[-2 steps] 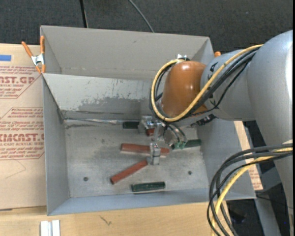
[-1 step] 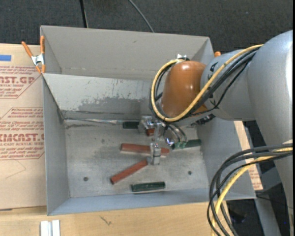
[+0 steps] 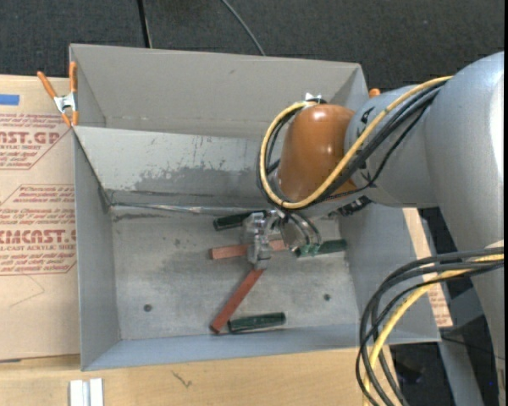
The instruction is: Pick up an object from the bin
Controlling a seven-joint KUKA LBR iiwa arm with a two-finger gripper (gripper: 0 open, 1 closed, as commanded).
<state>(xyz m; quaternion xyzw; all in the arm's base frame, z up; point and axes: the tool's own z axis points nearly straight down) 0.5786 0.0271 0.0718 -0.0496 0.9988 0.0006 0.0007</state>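
Gripper [image 3: 260,245], lowered to the floor of the grey bin [image 3: 93,244], right of centre; whether it is released or clenched cannot be told. It sits at the right end of a short brown stick [image 3: 227,252], which lies crosswise on the floor. Just to its far left lies a dark green stick [image 3: 229,222]; just to its right, a green piece [image 3: 328,246]. Nearer, a long brown stick [image 3: 239,299] slants down to the left, its lower end meeting a second dark green stick [image 3: 258,320] by the near wall.
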